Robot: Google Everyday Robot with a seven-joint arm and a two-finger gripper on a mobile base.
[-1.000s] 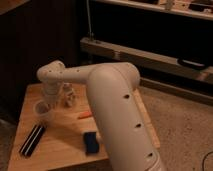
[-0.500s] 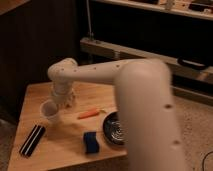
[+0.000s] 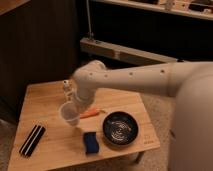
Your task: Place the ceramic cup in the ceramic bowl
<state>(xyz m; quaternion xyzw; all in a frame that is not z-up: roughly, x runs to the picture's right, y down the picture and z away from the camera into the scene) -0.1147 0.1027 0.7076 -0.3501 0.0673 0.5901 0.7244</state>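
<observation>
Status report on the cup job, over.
The gripper at the ceramic cup, left of the ceramic bowl. Cup not yet in bowl. Orange stick and blue sponge lie between them.

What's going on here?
The robot's arm reaches over the table, with its hand at the white cup, just left of the black bowl. The wrist hides the grip. The cup isn't in the bowl yet. A blue sponge lies beside the bowl.
</observation>
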